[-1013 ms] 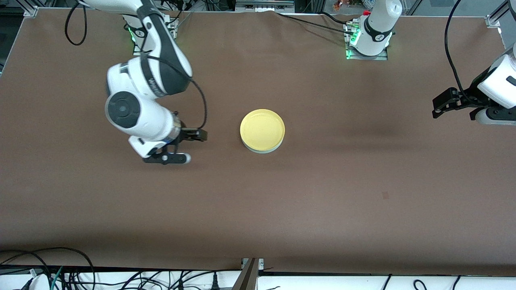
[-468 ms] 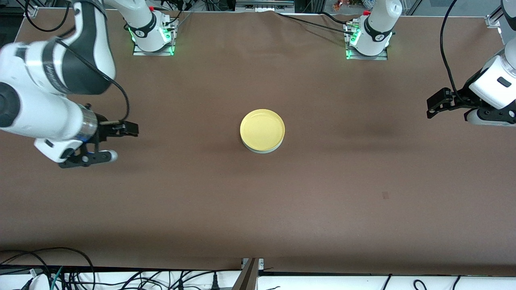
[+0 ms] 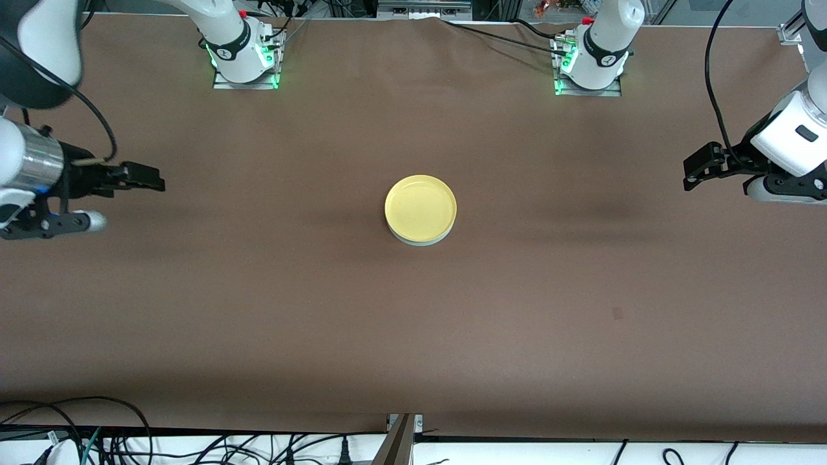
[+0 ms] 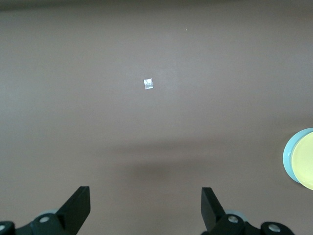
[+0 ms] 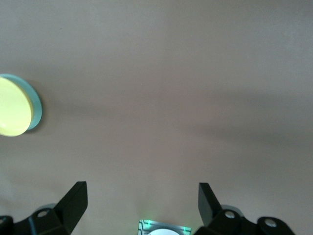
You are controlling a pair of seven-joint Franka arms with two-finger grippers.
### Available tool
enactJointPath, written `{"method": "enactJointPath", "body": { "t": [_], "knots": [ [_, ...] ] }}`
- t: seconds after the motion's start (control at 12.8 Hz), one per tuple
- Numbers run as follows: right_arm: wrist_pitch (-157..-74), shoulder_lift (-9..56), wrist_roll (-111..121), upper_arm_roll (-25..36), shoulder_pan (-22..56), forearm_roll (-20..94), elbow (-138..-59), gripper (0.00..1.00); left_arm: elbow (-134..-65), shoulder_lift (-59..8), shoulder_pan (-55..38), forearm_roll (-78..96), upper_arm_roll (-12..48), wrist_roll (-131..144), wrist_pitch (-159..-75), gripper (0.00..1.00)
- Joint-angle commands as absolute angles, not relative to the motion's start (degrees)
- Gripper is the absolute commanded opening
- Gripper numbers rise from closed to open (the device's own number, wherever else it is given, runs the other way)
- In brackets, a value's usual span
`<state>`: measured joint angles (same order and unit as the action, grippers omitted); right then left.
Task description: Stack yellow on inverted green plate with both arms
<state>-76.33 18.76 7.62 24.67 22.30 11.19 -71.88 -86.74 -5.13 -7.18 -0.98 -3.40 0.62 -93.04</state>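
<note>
Resting at the middle of the brown table [image 3: 258,323], the yellow plate [image 3: 420,206] sat rim up, stacked squarely on the pale green plate [image 3: 423,241], of which only a thin mint edge showed under the side nearer the front camera. Both plates lay well apart from either set of fingers.

The right gripper [image 3: 123,197] hung over the right arm's end of the table, pointing nearly straight down, with open tabletop between its fingertips and the plates. Its wrist view showed the two black fingers [image 5: 73,200] spread wide with nothing between them, and the stack off to one side ahead of them, the yellow plate [image 5: 12,106] edged by the green plate [image 5: 35,107].

The left gripper [image 3: 701,169] hung over the left arm's end of the table, likewise aimed down and well clear of the plates. Its fingers [image 4: 78,208] were also spread wide and empty. Ahead of them on the bare brown surface lay a small pale square mark [image 4: 148,84], and at the edge of that view the yellow plate [image 4: 304,161] showed with the green plate [image 4: 288,156] rimming it.
</note>
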Motion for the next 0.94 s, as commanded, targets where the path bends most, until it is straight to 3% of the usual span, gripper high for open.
{"method": "enactJointPath", "body": {
  "t": [0.0,0.39,0.86],
  "knots": [
    [-75.6,11.6,8.1,9.0,10.8,0.4,-73.7,1.00,-84.8,-6.0,-7.6,-2.2,-3.3,0.7,-91.8,1.00],
    [-76.3,3.0,8.8,6.8,4.3,0.0,-81.1,1.00,-85.0,-6.0,-7.5,-2.2,-3.3,0.5,-91.8,1.00],
    [-75.8,5.4,9.8,5.4,4.5,-0.1,-80.1,1.00,-85.1,-6.1,-7.5,-2.2,-3.3,0.6,-91.7,1.00]
  ]
}}
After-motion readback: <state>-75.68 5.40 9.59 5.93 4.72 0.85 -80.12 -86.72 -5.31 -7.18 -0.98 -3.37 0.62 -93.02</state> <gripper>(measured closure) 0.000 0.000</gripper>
